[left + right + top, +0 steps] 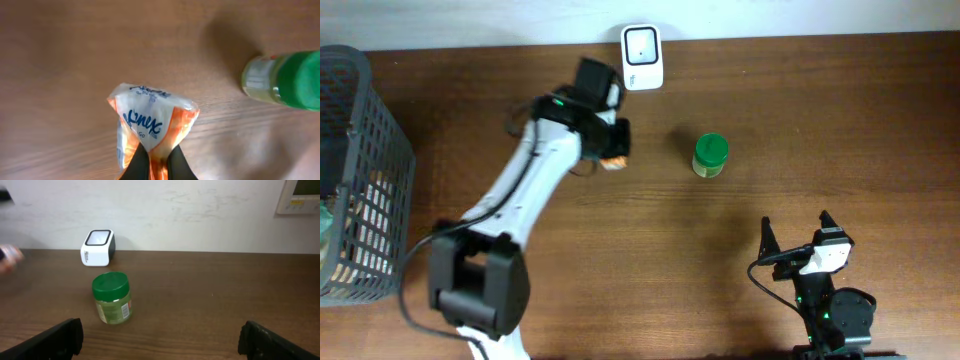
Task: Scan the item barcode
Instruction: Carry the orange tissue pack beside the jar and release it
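My left gripper (614, 150) is shut on an orange-and-white Kleenex tissue pack (150, 122), holding it above the wooden table, just below the white barcode scanner (642, 44). In the left wrist view the two dark fingers (137, 165) pinch the pack's orange end. The pack shows as a small orange patch (613, 161) under the gripper in the overhead view. A green-lidded jar (710, 155) stands to the right of the pack, also seen by the right wrist (112, 298) with a barcode label facing the camera. My right gripper (797, 238) rests open near the front edge, nothing between its fingers.
A grey mesh basket (360, 180) with items inside stands at the table's left edge. The scanner (98, 247) sits against the back wall. Bare brown tabletop (840, 120) lies to the right of the jar.
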You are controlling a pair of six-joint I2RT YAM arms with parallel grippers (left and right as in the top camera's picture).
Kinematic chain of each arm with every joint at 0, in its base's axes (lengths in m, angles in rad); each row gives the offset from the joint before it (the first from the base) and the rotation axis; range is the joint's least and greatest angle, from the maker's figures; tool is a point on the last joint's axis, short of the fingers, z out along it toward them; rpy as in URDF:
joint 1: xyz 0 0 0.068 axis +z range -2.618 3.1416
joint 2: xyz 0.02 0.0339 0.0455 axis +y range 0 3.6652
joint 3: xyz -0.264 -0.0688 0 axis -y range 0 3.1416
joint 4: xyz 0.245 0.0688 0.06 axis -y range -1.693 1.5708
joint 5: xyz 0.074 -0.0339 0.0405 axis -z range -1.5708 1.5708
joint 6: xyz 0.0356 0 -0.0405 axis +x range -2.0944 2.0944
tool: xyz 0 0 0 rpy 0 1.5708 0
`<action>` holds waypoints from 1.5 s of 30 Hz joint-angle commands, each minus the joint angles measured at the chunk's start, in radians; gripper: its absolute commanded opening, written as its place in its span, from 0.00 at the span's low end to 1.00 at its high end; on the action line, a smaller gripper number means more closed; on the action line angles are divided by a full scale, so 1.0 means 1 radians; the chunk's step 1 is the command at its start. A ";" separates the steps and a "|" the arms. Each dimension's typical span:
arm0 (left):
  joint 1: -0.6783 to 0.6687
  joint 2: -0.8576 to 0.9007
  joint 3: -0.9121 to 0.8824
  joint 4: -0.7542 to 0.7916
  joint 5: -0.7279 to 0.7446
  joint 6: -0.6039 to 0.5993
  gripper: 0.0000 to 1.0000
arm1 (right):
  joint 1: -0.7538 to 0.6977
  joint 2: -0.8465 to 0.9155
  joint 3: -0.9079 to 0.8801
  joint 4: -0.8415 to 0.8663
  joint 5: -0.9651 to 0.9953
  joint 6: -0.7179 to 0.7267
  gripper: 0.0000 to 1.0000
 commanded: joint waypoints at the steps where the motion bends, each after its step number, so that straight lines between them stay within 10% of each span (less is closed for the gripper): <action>1: -0.081 0.074 -0.067 0.085 -0.004 -0.147 0.00 | 0.006 -0.007 -0.007 -0.002 0.005 0.004 0.98; 15: -0.193 0.157 -0.071 0.196 -0.004 -0.147 0.05 | 0.006 -0.007 -0.007 -0.002 0.005 0.004 0.98; 17: -0.193 0.157 -0.071 0.196 -0.004 -0.147 0.24 | 0.006 -0.007 -0.007 -0.002 0.005 0.004 0.98; 19: -0.193 0.157 -0.071 0.195 -0.004 -0.146 0.69 | 0.006 -0.007 -0.007 -0.002 0.005 0.004 0.98; 22: -0.193 0.156 -0.068 0.194 -0.003 -0.146 0.97 | 0.006 -0.007 -0.007 -0.002 0.005 0.004 0.98; 45: 0.174 -0.459 0.055 0.071 -0.252 0.321 0.99 | 0.006 -0.007 -0.007 -0.002 0.005 0.004 0.98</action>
